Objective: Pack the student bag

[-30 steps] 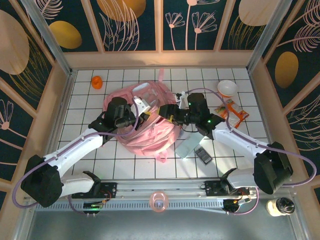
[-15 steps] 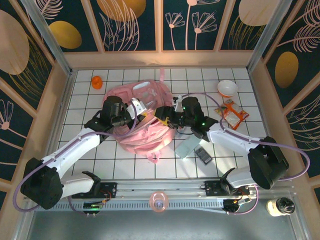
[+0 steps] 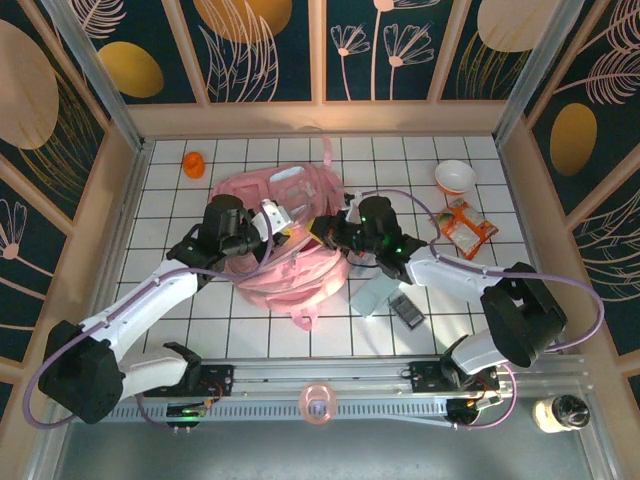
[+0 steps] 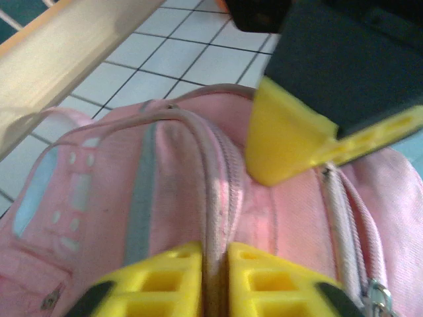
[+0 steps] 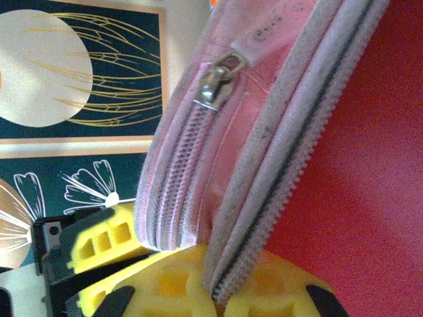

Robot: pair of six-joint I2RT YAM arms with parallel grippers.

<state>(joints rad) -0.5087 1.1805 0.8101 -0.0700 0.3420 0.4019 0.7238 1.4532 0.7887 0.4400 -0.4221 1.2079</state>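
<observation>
Left wrist view has the left claw point(image 4: 215, 281) clenched on the student bag point(image 4: 112, 191) rim; right claw point(image 5: 213, 289) grips the opposite side; pull apart evenly, gently.

Overhead facing down, wrist views close, sharing bag point(image 3: 290, 272)

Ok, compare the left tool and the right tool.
Grip: left tool pinches a raised seam of the student bag; right tool pinches a zippered edge. Approach: left tool from the bag's left, right tool from its right. Both are shut on fabric, with yellow fingers.
</observation>
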